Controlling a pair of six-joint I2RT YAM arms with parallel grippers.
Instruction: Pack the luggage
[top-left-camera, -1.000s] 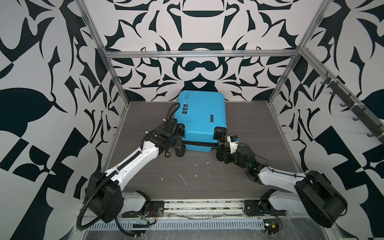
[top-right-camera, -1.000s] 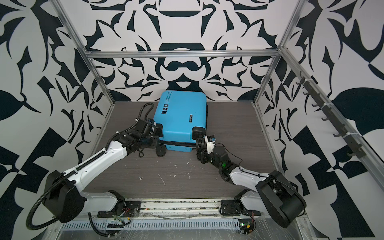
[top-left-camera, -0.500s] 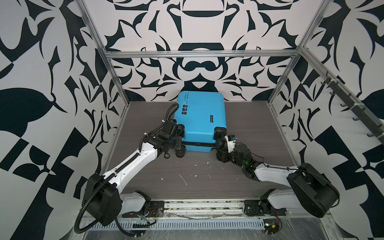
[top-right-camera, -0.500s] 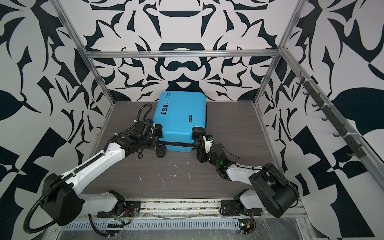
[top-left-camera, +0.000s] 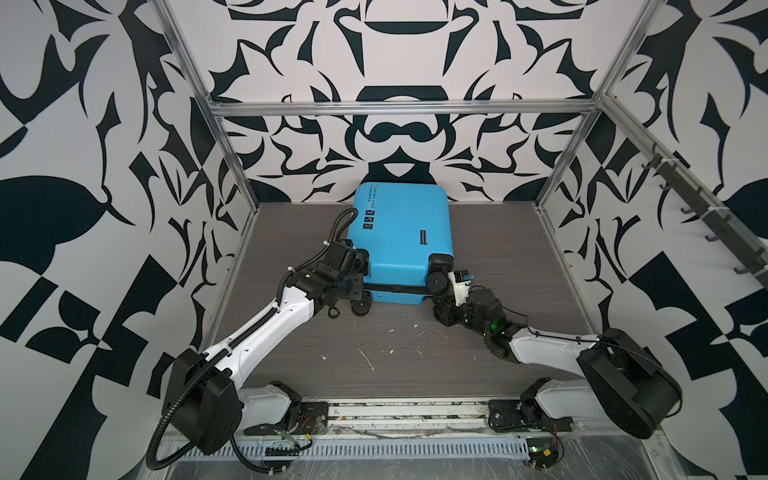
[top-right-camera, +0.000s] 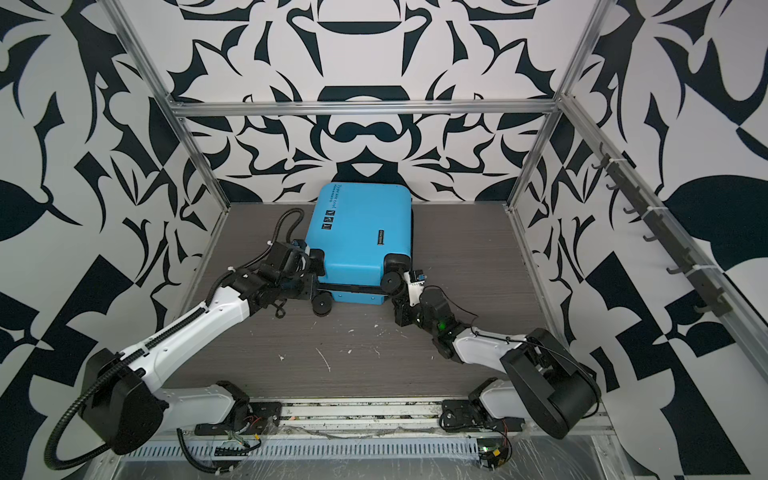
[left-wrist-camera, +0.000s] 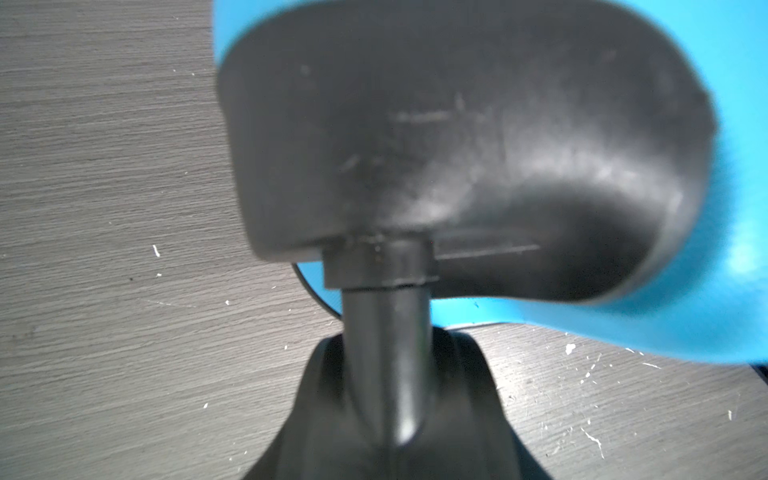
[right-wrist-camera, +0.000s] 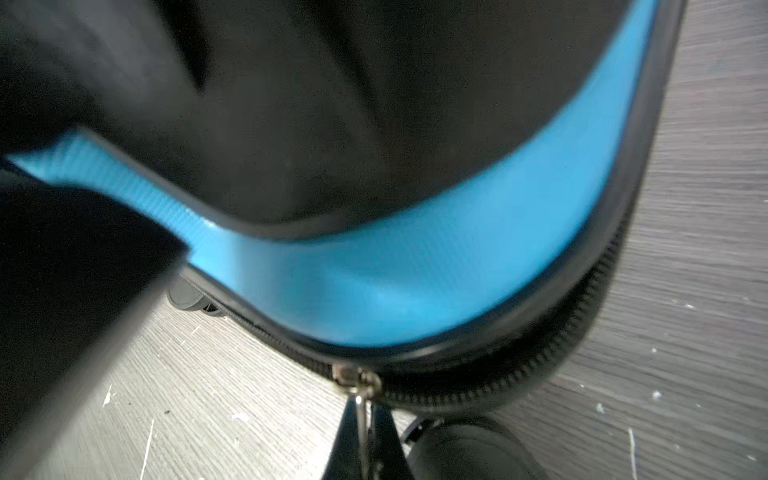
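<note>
My right pincer (right-wrist-camera: 363, 411) has just clamped onto the zipper pull (right-wrist-camera: 358, 381) at the luggage's (top-left-camera: 401, 232) near-right corner; the zipper band (right-wrist-camera: 540, 365) runs leftward.

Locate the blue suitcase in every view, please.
Top view: suitcase at the table's centre back.
Top view: same place.
Left wrist: blue shell behind the black wheel mount.
Right wrist: blue band beside the zipper pull.
Shared landmark: the flecked grey table.
</note>
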